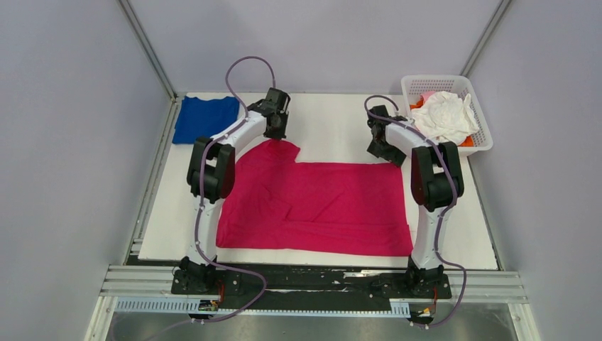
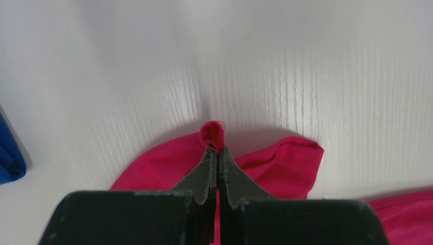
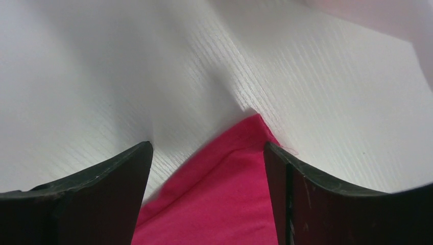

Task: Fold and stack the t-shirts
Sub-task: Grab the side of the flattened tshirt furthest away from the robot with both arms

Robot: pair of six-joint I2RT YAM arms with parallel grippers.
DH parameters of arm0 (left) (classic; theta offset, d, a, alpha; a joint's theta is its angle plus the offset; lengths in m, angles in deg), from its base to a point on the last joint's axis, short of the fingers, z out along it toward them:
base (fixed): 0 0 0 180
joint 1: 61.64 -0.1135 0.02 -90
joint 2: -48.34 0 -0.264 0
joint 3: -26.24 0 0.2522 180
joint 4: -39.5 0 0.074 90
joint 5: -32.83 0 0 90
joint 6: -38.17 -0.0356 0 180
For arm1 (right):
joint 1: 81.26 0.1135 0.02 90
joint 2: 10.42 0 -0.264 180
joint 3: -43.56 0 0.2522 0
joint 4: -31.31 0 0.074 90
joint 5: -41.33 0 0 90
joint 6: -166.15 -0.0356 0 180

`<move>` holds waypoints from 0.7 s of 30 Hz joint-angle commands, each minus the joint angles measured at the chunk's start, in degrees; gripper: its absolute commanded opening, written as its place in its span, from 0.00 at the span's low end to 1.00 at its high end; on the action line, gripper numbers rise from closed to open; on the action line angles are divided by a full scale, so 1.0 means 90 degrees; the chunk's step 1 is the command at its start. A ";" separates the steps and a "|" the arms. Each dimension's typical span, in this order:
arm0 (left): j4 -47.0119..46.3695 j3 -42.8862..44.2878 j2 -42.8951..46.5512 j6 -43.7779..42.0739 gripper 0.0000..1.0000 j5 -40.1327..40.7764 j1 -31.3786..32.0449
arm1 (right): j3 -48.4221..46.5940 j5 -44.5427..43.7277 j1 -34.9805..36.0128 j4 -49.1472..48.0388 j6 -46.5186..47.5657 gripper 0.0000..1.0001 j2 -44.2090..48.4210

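A magenta-pink t-shirt [image 1: 312, 202] lies spread on the white table. My left gripper [image 1: 277, 135] is shut on a pinch of its far left sleeve edge; the left wrist view shows the cloth [image 2: 286, 166] bunched at the closed tips of the left gripper [image 2: 216, 149]. My right gripper [image 1: 380, 150] is open over the shirt's far right corner [image 3: 240, 189], which lies between the spread fingers [image 3: 301, 178] of the right gripper [image 3: 208, 147]. A folded royal blue t-shirt [image 1: 204, 118] lies at the far left. White, pale pink and orange shirts [image 1: 446, 116] are heaped in the basket.
A white plastic lattice basket [image 1: 480, 124] stands at the far right corner of the table. Grey walls close in the left, back and right sides. A metal rail [image 1: 312, 280] runs along the near edge with both arm bases.
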 commanded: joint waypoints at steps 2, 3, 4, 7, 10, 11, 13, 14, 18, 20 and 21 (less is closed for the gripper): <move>-0.0513 -0.0533 0.0961 -0.0032 0.00 -0.0110 0.0020 | 0.0409 -0.0220 -0.0019 0.0190 -0.0229 0.76 0.0175; -0.0544 -0.0690 0.1084 -0.0023 0.00 -0.0117 0.0021 | 0.0454 -0.0212 -0.0018 0.0196 -0.0241 0.75 0.0174; -0.0603 -0.0762 0.1136 -0.0004 0.00 -0.0123 0.0022 | 0.0506 -0.0184 -0.0022 0.0203 -0.0242 0.73 0.0174; -0.0671 -0.1059 0.1383 0.0010 0.00 -0.0104 0.0022 | 0.0689 -0.0215 -0.0018 0.0190 -0.0372 0.66 0.0275; -0.0724 -0.1242 0.1570 0.0006 0.00 -0.0109 0.0022 | 0.0811 -0.0323 -0.0019 0.0193 -0.0487 0.59 0.0416; -0.0747 -0.1358 0.1671 0.0006 0.00 -0.0117 0.0027 | 0.0832 -0.0367 -0.0023 0.0198 -0.0527 0.57 0.0452; -0.0847 -0.1558 0.1844 -0.0003 0.00 -0.0175 0.0031 | 0.0856 -0.0433 -0.0023 0.0146 -0.0558 0.50 0.0507; -0.0940 -0.1630 0.1974 -0.0008 0.00 -0.0230 0.0032 | 0.0867 -0.0428 -0.0021 0.0105 -0.0547 0.46 0.0533; -0.1265 -0.2098 0.2335 -0.0022 0.00 -0.0428 0.0032 | 0.0889 -0.0285 -0.0022 -0.0028 -0.0487 0.34 0.0629; -0.1298 -0.2256 0.2468 -0.0023 0.00 -0.0437 0.0032 | 0.0975 -0.0281 -0.0018 -0.0147 -0.0477 0.25 0.0742; -0.1297 -0.2354 0.2511 -0.0023 0.00 -0.0437 0.0032 | 0.1041 -0.0286 -0.0012 -0.0227 -0.0434 0.19 0.0807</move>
